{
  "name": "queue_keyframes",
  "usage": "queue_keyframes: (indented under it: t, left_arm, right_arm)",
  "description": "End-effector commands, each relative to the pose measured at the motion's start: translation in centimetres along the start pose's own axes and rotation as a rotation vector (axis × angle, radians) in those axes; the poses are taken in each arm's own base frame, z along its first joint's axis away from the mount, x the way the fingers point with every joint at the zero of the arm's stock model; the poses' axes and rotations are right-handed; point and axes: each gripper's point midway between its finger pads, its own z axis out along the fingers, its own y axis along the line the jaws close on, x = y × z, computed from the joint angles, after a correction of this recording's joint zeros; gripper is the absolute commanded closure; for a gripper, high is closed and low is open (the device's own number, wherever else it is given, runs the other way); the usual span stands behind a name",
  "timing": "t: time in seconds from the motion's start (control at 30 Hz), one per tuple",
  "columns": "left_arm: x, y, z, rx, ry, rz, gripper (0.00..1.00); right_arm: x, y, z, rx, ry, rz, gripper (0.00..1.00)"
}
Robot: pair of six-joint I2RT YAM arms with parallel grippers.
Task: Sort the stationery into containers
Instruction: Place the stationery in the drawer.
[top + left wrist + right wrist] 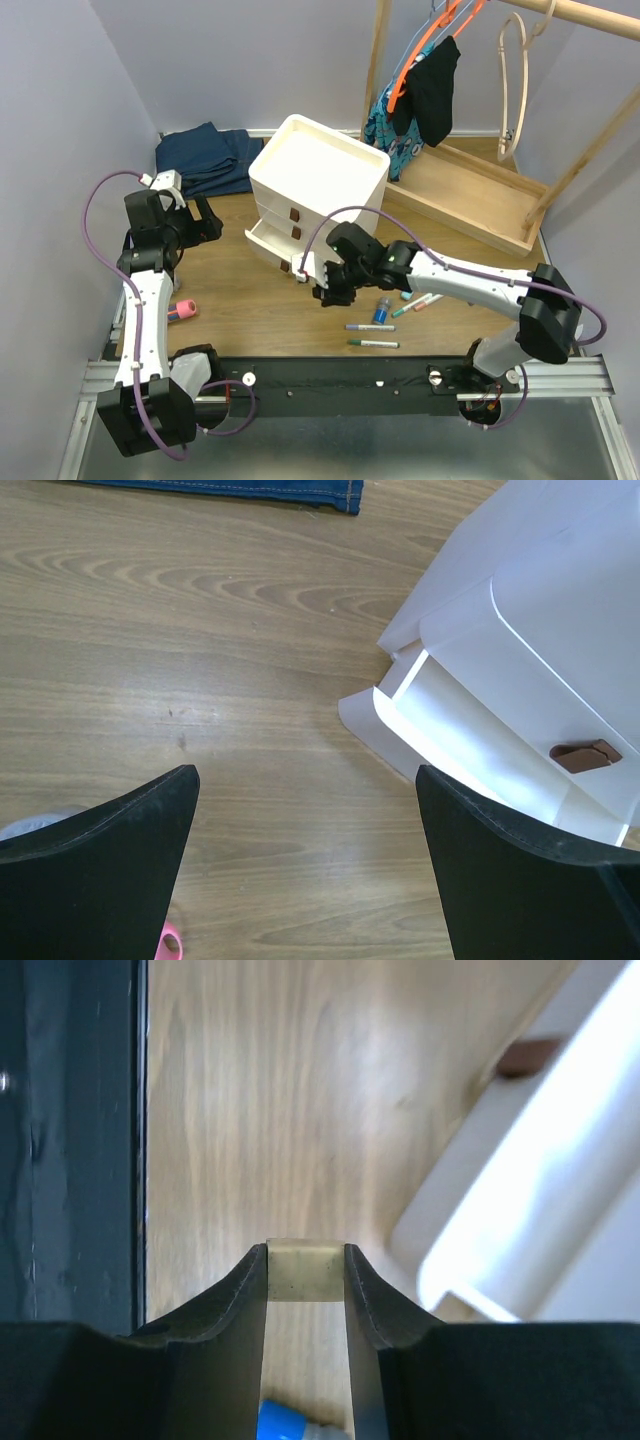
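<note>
The white drawer stack (318,170) stands mid-table with its bottom drawer (270,243) pulled open. My right gripper (322,290) is just right of that drawer's front, shut on the tiny yellow block (306,1271), held above the wood; the open drawer (520,1220) shows to its right. My left gripper (205,222) is open and empty left of the stack; its view shows the open drawer (470,750) and a brown handle (585,755). On the table lie a blue-capped bottle (383,312), slim markers (370,327) (373,344) (415,303) and a pink-capped marker (182,310).
Folded blue jeans (205,158) lie at the back left. A long wooden tray (470,195) and a clothes rack with hangers (440,60) stand at the back right. The black rail (350,380) runs along the near edge.
</note>
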Motion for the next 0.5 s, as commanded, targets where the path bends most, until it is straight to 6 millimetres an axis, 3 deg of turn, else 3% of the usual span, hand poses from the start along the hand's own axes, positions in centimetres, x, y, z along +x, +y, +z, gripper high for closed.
queue_keyframes:
  t: [0.0,0.03,0.13,0.3,0.47]
  left_arm:
    - [-0.4,-0.6,-0.4,0.032,-0.035,-0.019,0.01]
    - [-0.3,-0.6,-0.4,0.030,-0.033,-0.018,0.01]
    - [-0.1,-0.6,-0.5,0.028,-0.027,-0.020,0.01]
    - [0.3,-1.0,-0.5,0.059,-0.013,-0.006,0.01]
    - [1.1,-2.8,-0.2,0.175,0.015,0.003,0.01]
  right_arm:
    - [-4.5,-3.5,-1.5,0.142,-0.095,-0.008,0.78]
    - [-5.8,-5.1,-1.7,0.208,-0.127,-0.019,0.78]
    - [-6.9,-7.5,-1.3,0.293,-0.128,-0.042,0.78]
    - [-6.8,-8.9,-0.7,0.303,-0.068,-0.228,0.77]
    - [-6.4,-9.9,-0.7,0.318,0.001,-0.367,0.77]
